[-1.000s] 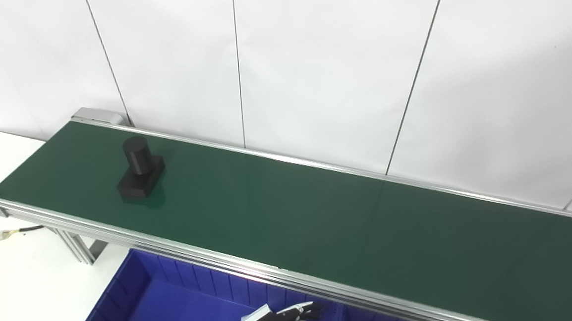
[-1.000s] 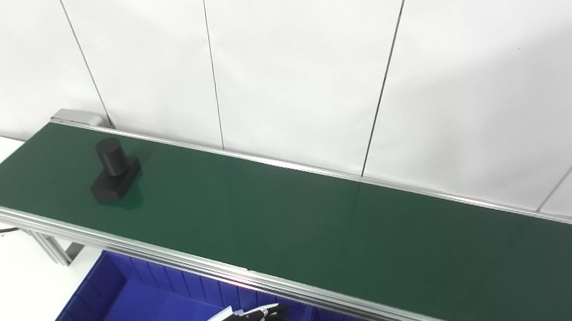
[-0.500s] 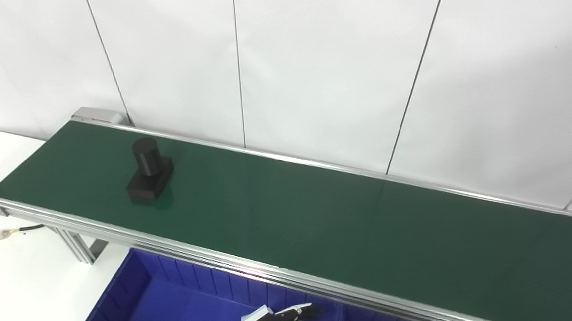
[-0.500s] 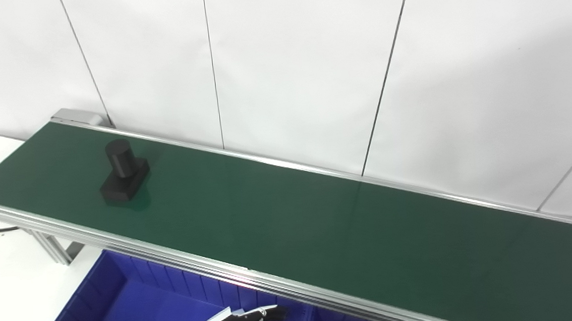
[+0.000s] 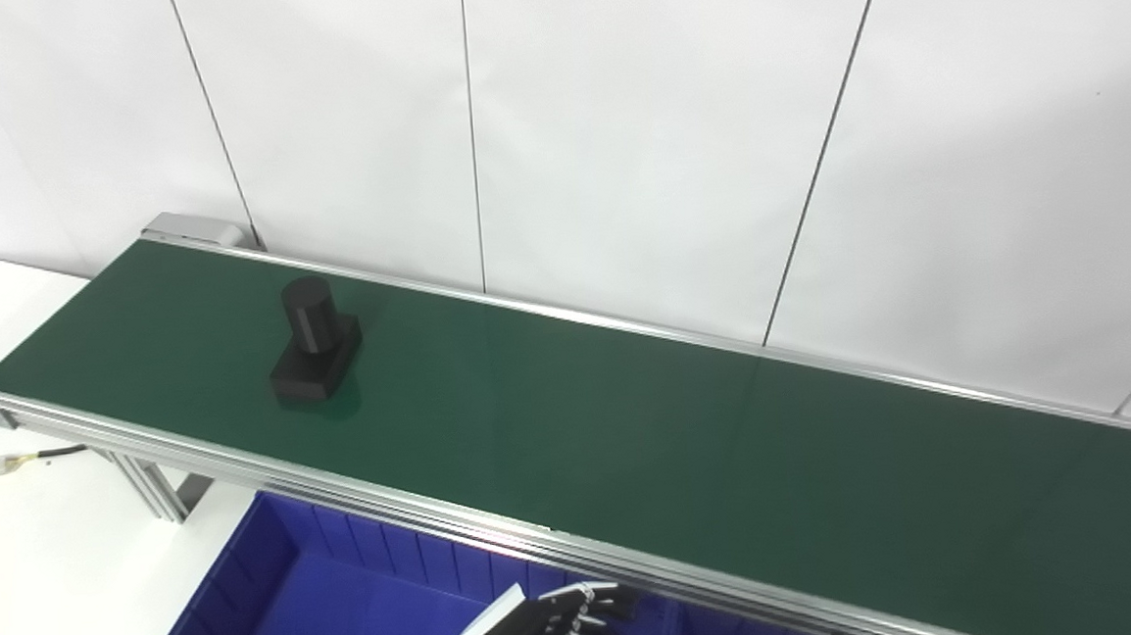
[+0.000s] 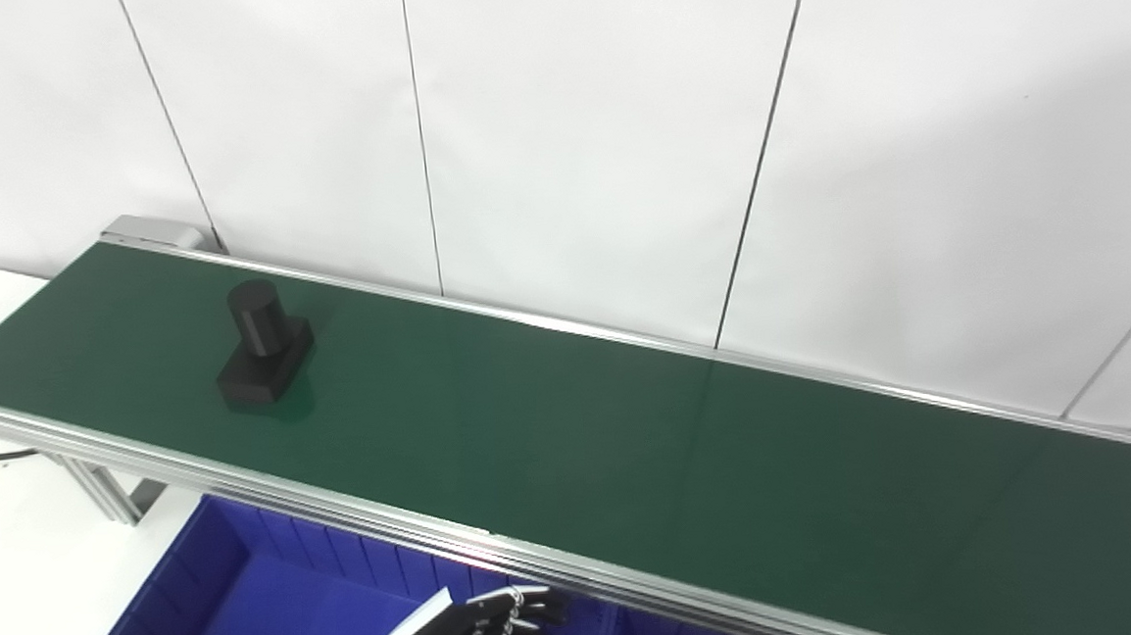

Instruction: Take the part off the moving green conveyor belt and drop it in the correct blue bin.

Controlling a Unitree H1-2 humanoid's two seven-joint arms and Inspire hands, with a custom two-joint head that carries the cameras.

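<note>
Far up the belt (image 5: pixel 633 451), near its left end, the black part (image 5: pixel 312 345) stands upright, well apart from the left hand (image 5: pixel 555 630), which hangs over the blue bin (image 5: pixel 250 612) with fingers spread, holding nothing. The right hand is almost out of view. A late reach could tip the part.

Workshop: conveyor belt (image 5: pixel 633 451), blue bin (image 5: pixel 279 610).
</note>
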